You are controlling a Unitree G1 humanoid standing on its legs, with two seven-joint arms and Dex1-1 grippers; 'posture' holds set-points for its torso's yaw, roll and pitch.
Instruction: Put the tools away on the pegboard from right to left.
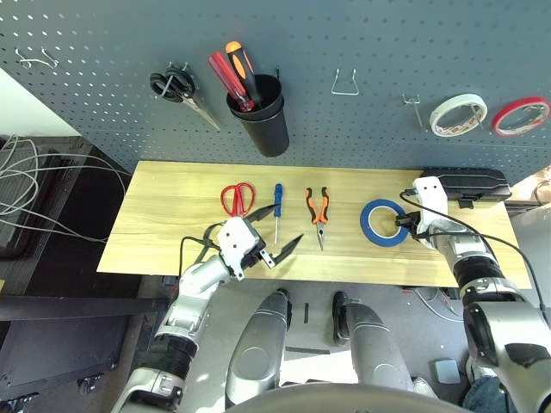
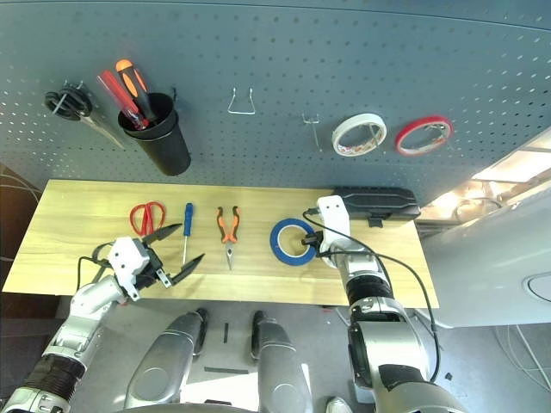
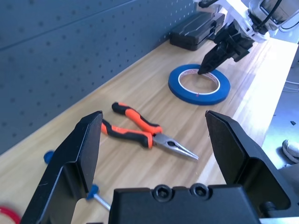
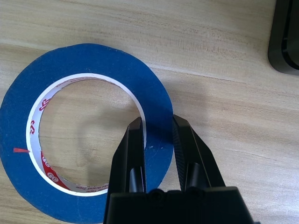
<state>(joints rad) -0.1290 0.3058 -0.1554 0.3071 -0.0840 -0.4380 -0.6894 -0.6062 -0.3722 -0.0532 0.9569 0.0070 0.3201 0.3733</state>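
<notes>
Behind a pale wooden bench point(image 1: 172, 202), a dark grey perforated pegboard point(image 1: 344, 43) waits. Right jaws point(image 4: 156, 133) pinch the band of the flat blue tape roll point(image 4: 28, 98) near the bench's right end; light, stiff, likely manageable by its rim. Left jaws point(image 1: 277, 232) gape empty.

blue tape roll point(image 1: 384, 223), pale wood – grained table point(image 1: 172, 206)
</notes>
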